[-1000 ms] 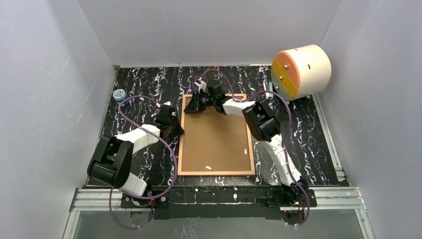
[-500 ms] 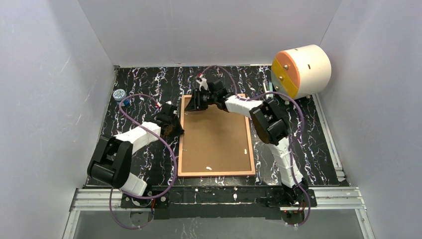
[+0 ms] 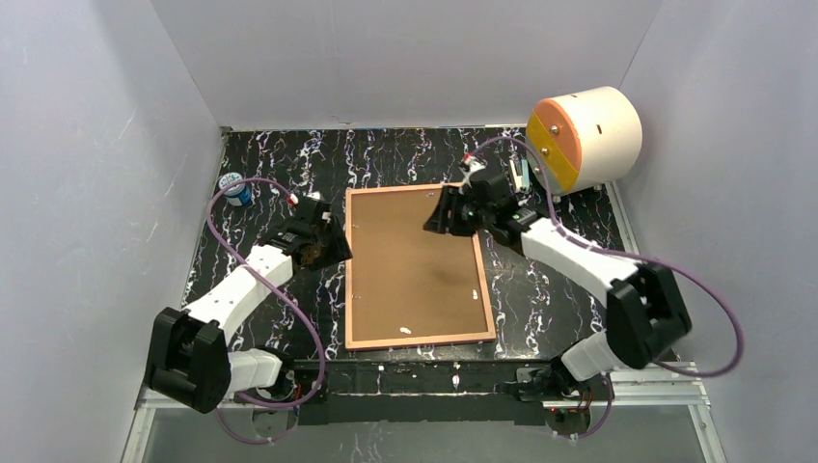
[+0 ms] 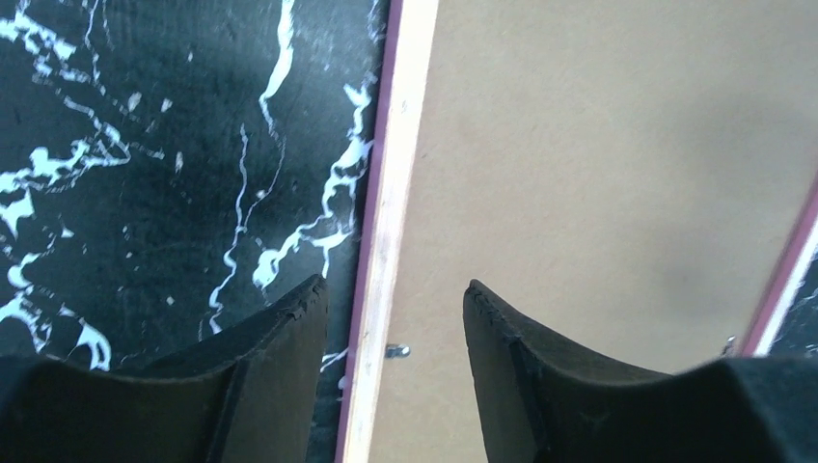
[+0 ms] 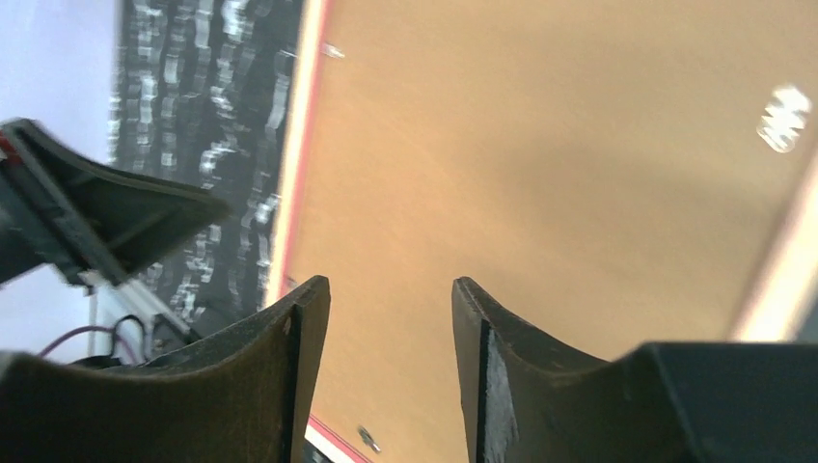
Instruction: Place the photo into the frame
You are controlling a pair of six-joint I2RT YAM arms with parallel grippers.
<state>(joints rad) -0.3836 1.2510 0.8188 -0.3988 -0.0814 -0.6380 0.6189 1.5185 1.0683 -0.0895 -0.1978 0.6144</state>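
The frame (image 3: 353, 289) lies back-up on the black marbled table, its light wood rim around a flat brown backing board (image 3: 410, 260). The photo is hidden. My left gripper (image 3: 328, 249) is open at the frame's left side. In the left wrist view its jaws (image 4: 394, 289) straddle the left rail (image 4: 391, 193), one finger over the table and one over the board (image 4: 598, 145). My right gripper (image 3: 434, 220) is open and empty, hovering over the board's upper right part. In the right wrist view (image 5: 391, 285) mostly the board (image 5: 540, 174) lies below it.
A white cylinder with an orange and yellow face (image 3: 584, 137) stands at the back right. A small blue and white round thing (image 3: 234, 185) sits at the back left. Small metal tabs (image 3: 406, 329) lie on the board. White walls close in three sides.
My right arm has swung from the frame's top left corner to its upper right part. The frame has shifted slightly left and turned a little. My left gripper rose a little at the left rail.
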